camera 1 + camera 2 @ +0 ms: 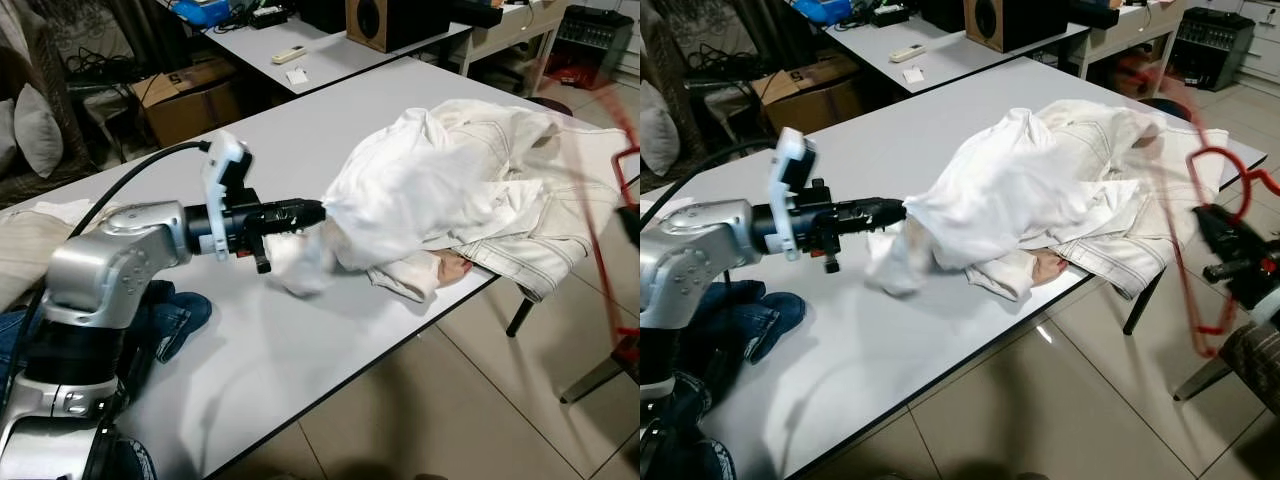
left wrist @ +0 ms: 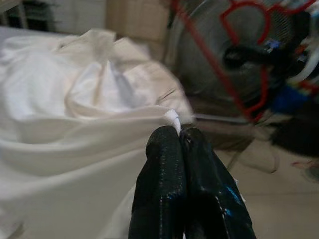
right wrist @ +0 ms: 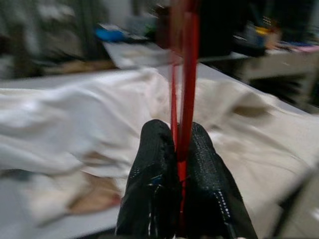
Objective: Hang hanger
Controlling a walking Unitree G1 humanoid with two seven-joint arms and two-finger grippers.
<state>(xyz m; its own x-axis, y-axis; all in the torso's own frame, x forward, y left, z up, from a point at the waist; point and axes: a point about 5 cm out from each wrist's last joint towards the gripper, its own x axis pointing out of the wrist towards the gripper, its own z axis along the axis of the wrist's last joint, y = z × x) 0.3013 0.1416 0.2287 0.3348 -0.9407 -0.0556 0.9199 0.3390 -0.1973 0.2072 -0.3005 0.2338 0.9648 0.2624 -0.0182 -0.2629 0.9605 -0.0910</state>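
Note:
A white garment (image 1: 440, 190) lies heaped on the grey table (image 1: 250, 350), partly over its right edge. My left gripper (image 1: 318, 210) reaches across the table and is shut on a fold of this garment (image 2: 172, 119), lifting that part. My right gripper (image 1: 1220, 235) is off the table's right side, shut on a red hanger (image 1: 1200, 170). The hanger's red wire (image 3: 183, 74) runs up between the right fingers (image 3: 149, 164). The hanger is blurred by motion and sits beside the garment, apart from it.
Blue jeans (image 1: 175, 315) lie at the table's left edge by my arm. A second table (image 1: 300, 50) with a remote and a speaker stands behind. A cardboard box (image 1: 190, 100) sits on the floor. Tiled floor lies in front and right.

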